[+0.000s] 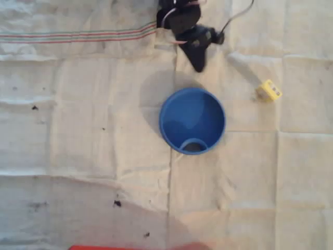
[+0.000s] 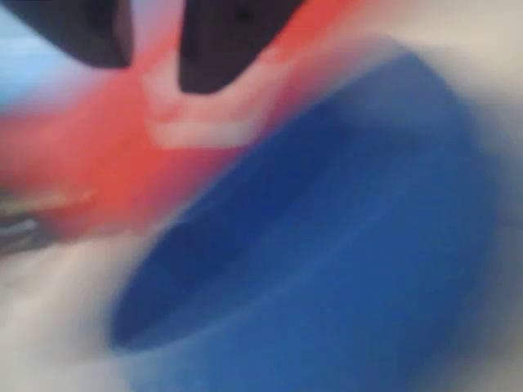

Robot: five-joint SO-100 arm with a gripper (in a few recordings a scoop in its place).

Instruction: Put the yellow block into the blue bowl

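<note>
The yellow block [image 1: 269,90] lies on the white cloth at the right of the overhead view, well right of the blue bowl [image 1: 192,121]. Nothing lies inside the bowl except its small arch-shaped feature near the lower rim. My black gripper [image 1: 198,63] hangs just above the bowl's upper rim and left of the block, touching neither. In the blurred wrist view the bowl [image 2: 327,245] is large and close below my gripper [image 2: 155,41]. Its two dark fingers [image 2: 229,41] are shut, with nothing held between them.
A wrinkled white cloth [image 1: 78,130] with small dark specks covers the table. A red object [image 1: 135,247] runs along the bottom edge of the overhead view and appears as a red blur [image 2: 98,163] in the wrist view. Cables trail from the arm [image 1: 179,15] at the top.
</note>
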